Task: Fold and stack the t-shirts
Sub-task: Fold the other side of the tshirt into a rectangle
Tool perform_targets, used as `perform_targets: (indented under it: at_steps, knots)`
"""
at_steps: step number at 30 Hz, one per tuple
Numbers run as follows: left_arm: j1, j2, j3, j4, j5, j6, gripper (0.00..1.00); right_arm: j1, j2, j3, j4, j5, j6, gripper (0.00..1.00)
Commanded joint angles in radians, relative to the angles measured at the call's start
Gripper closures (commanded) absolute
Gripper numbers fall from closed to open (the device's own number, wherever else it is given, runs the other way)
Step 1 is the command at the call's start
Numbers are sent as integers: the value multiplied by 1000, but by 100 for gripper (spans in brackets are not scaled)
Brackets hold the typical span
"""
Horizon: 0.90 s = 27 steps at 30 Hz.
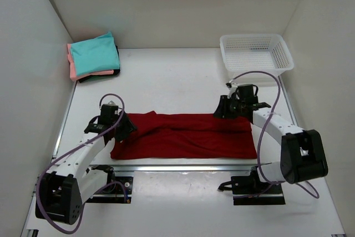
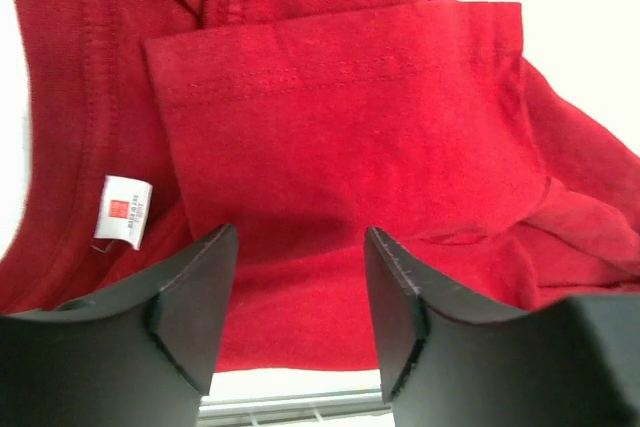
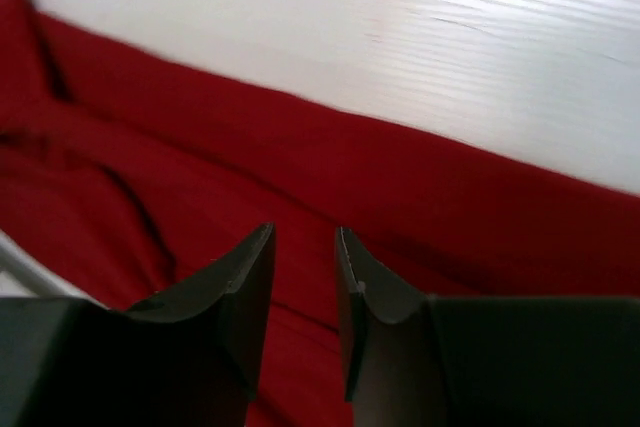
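Note:
The dark red t-shirt [image 1: 186, 135] lies folded into a long band near the table's front edge. My left gripper [image 1: 126, 125] hovers open over its left end, above the folded sleeve [image 2: 340, 117] and near the neck label [image 2: 125, 210]; nothing is between the fingers. My right gripper [image 1: 219, 112] is at the band's far edge, toward the right; its fingers stand a little apart over the red cloth [image 3: 300, 187], empty. A stack of folded shirts sits at the back left: teal [image 1: 95, 54] on top, salmon-pink [image 1: 72, 65] and a dark one [image 1: 100, 75] below.
A white plastic mesh basket [image 1: 255, 51] stands at the back right. White walls enclose the table on three sides. A metal rail [image 1: 183, 167] runs along the front edge, just in front of the red shirt.

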Motion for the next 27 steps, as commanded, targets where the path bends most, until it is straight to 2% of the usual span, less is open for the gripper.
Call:
perform_targets:
  at_steps: [1,3,5,14,22,27]
  knots:
    - [2,4,30,16,-32,22,36,78,50,80,80,-129,-62,70]
    - [11,23,37,0,-35,36,38,98,90,102,89,-170,-69,69]
    - [14,37,36,-18,-40,51,38,125,153,134,103,-210,-78,65]
    - [31,46,31,-18,-34,77,38,250,337,263,71,-253,-112,66]
    - [54,54,53,-4,-26,88,37,311,383,255,34,-261,-118,68]
    - [51,50,51,-1,-23,90,37,348,340,212,25,-259,-109,77]
